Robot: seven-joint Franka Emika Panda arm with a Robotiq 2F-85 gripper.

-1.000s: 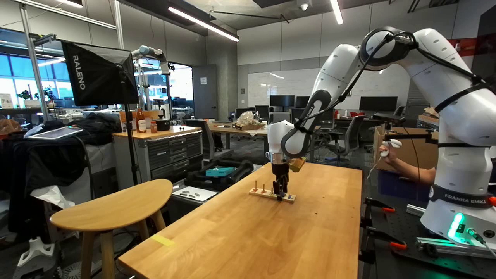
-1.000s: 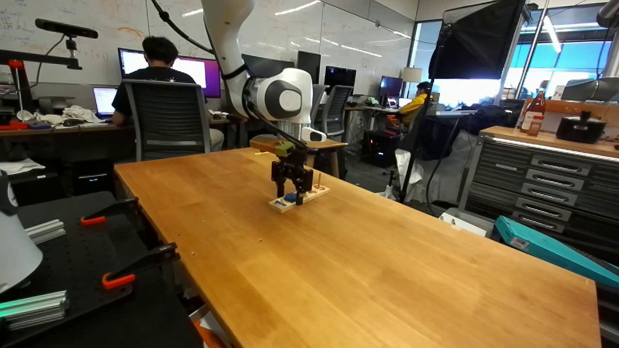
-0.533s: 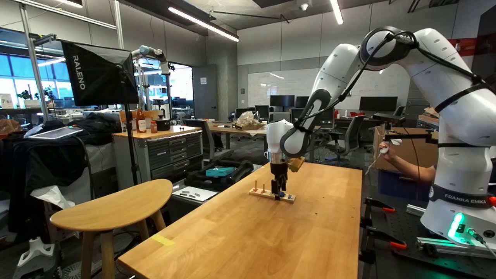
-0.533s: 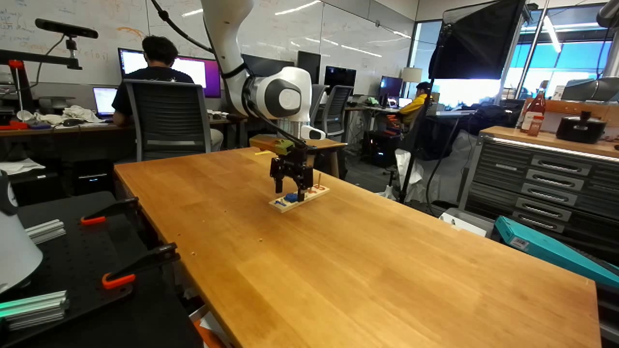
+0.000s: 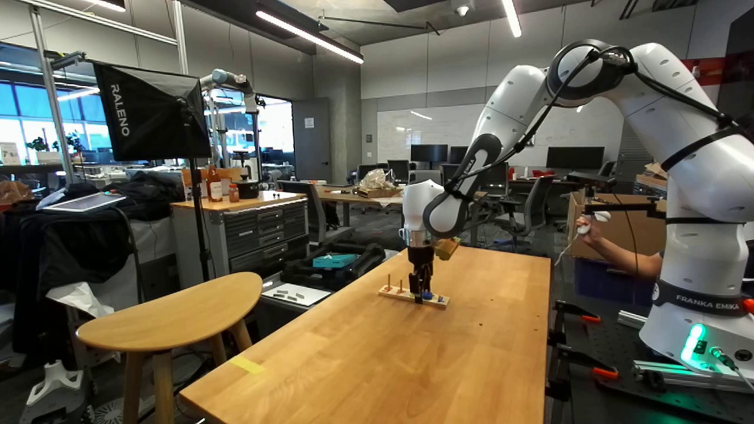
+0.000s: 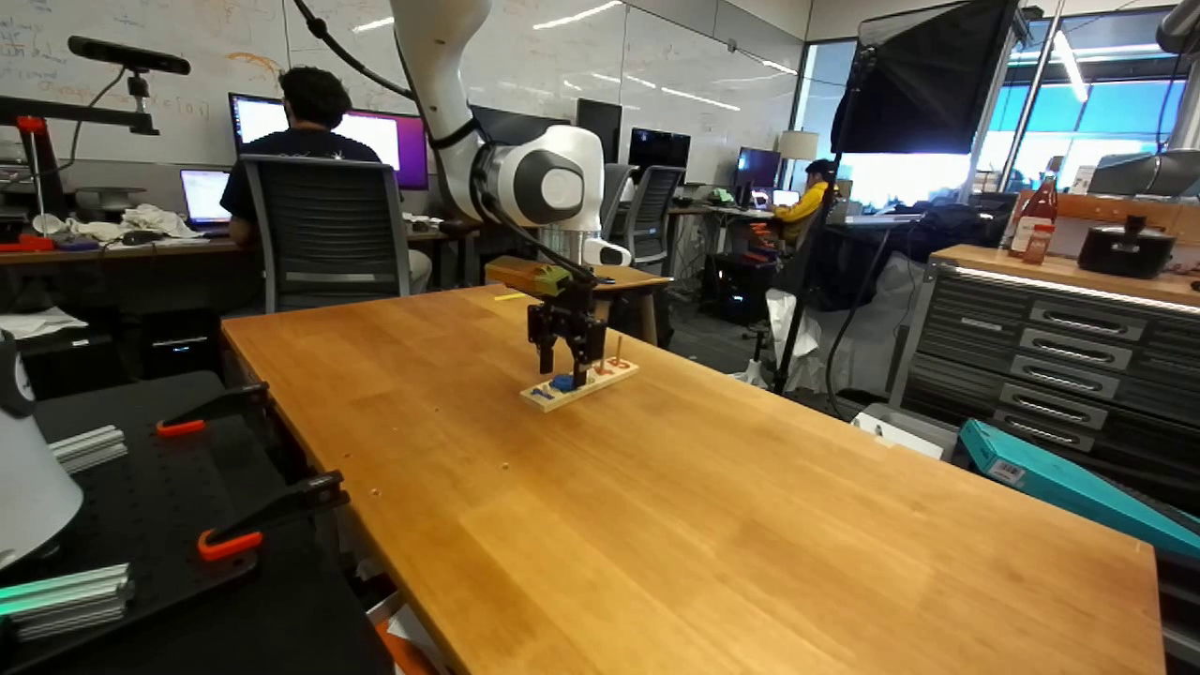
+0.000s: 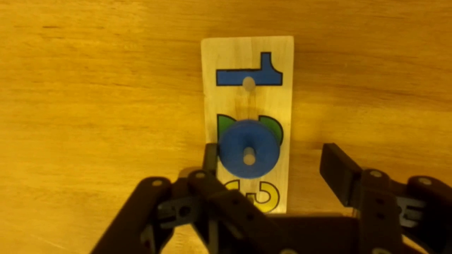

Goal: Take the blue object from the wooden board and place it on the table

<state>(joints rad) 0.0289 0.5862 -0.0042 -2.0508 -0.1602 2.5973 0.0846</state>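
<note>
1. Claw (image 7: 272,157), black and two-fingered, stands spread and grips nothing.
2. The round blue disc (image 7: 265,151) sits around a pale wooden peg (image 7: 249,157) on the narrow rectangular pale-wood strip (image 7: 247,46), which lies on the smooth light-wood counter (image 7: 106,106).
3. In the wrist view one fingertip (image 7: 211,157) is right at the disc's nine o'clock, touching or not I cannot tell; its mate, towards three, stands well apart.
4. The step in hand looks like centring: shift towards nine to even the gaps, check the height, then close gently.
5. Lift straight up until the disc clears the peg; only then swing towards three and lower it onto the counter.
</note>
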